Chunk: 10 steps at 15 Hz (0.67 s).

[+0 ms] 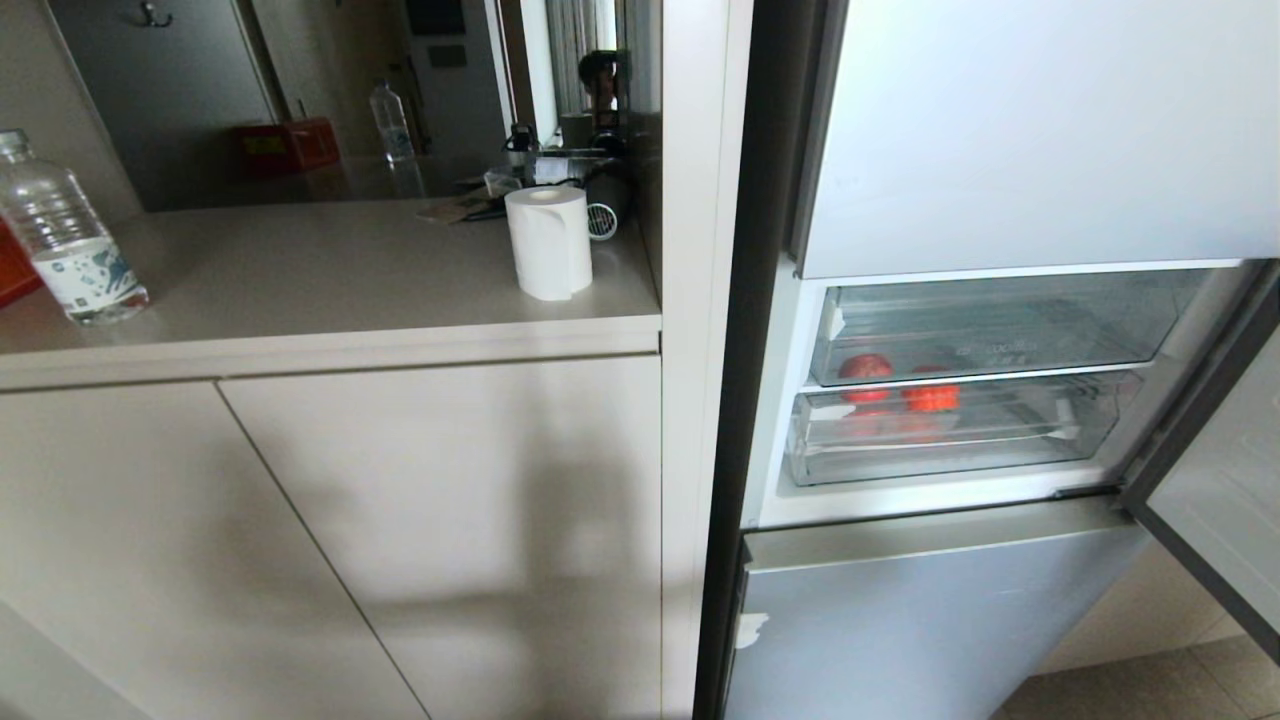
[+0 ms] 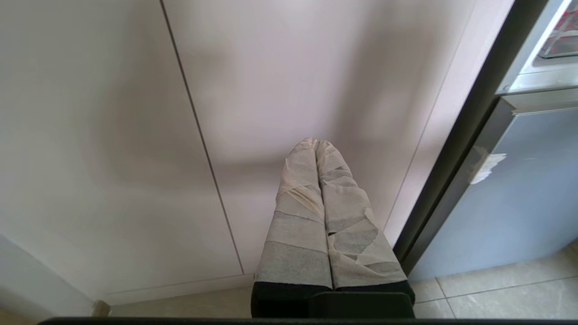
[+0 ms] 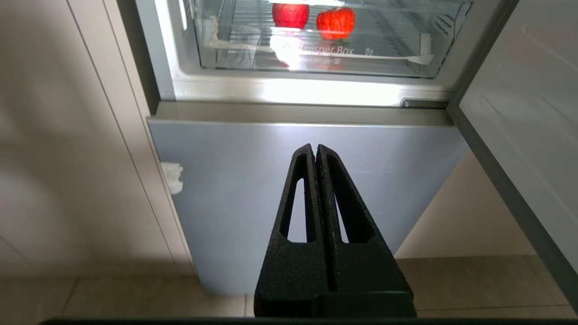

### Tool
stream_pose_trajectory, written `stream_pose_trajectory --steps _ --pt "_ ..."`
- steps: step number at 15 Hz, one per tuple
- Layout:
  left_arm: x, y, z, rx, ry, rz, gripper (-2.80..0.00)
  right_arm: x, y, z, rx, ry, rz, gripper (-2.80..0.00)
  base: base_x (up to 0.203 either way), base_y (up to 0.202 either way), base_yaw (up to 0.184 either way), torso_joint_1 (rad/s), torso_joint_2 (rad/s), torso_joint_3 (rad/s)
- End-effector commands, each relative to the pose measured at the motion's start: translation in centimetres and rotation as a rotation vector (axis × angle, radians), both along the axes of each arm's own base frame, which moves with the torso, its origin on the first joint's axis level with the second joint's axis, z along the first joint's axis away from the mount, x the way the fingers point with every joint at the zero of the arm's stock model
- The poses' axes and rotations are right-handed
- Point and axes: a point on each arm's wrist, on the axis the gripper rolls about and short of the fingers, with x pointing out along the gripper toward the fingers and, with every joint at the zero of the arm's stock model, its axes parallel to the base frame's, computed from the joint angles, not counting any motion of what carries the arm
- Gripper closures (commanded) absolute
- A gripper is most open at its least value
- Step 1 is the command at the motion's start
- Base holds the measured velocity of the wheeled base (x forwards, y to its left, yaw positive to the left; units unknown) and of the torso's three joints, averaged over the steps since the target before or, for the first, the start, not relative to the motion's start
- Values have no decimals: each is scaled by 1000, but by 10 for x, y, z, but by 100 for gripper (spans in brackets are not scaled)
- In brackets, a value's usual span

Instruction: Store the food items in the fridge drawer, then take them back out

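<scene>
1. The right gripper (image 3: 316,151), fingers pressed together and empty, hangs low before the lower fridge door front (image 3: 307,180). The crisper drawer (image 3: 325,56) sits above and beyond the fingertips.
2. The smooth red fruit (image 3: 290,14) and the bumpy orange-red fruit (image 3: 335,22) lie side by side inside the drawer, so the step in hand is probably retrieval.
3. Raise the fingertips to the drawer's front lip, spread them, then pull straight outward.
4. The left gripper (image 2: 316,146), taped fingers together, idles facing the cabinet door (image 2: 293,81), clear of the open fridge door (image 3: 519,135).
</scene>
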Motion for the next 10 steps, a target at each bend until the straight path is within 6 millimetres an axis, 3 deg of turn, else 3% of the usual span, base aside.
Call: stream_pose_trajectory --steps 1,4,6,8,10 --pt "0 0 0 0 2 1 0 4 0 8 -2 65 6 0 0 0 0 0 0 0" --pt "0 0 0 0 2 1 0 29 2 56 44 210 75 0 0 0 0 0 0 0" --pt "0 0 0 0 2 1 0 66 3 87 100 312 120 0 0 0 0 0 0 0" --pt "0 0 0 1 2 1 0 113 5 97 144 400 171 0 0 0 0 0 0 0" --pt "0 0 0 0 2 -1 0 163 8 92 195 486 224 0 0 0 0 0 0 0"
